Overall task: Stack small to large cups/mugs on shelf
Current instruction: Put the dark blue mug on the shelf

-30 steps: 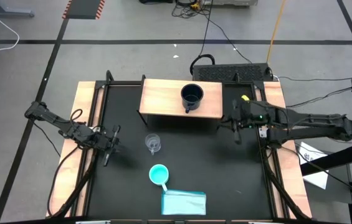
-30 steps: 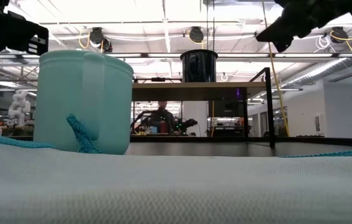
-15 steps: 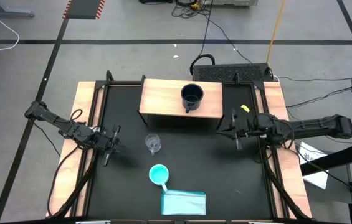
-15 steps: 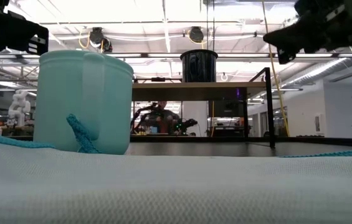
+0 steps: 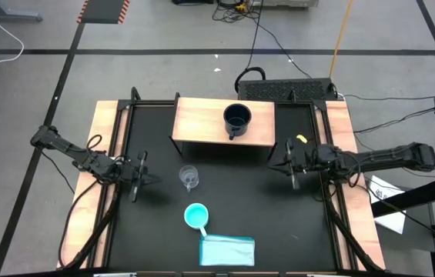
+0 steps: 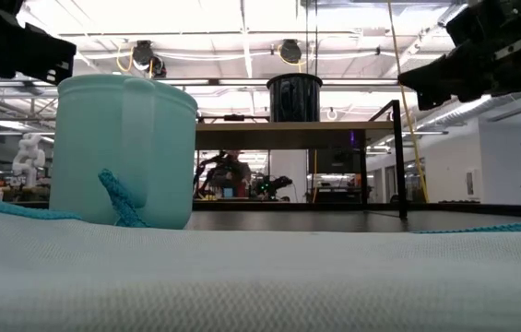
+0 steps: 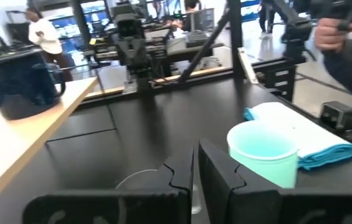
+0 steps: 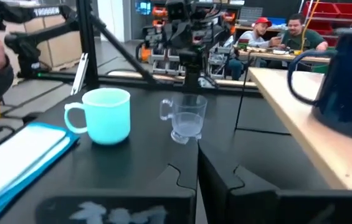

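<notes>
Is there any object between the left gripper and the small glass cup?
Nothing visible. The left gripper is beside the glass cup with only bare black table between them; the turquoise mug stands off that line.

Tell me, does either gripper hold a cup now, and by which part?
Nothing is held. The left gripper and the right gripper are both shut and empty, away from the cups.

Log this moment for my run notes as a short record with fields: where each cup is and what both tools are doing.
navy mug: upright on the shelf
glass cup: on the black table, in front of the shelf
turquoise mug: on the table, by the blue cloth
left tool: nearly shut, empty, left of the glass cup
right tool: shut, empty, right of the shelf
stacked: nothing yet
</notes>
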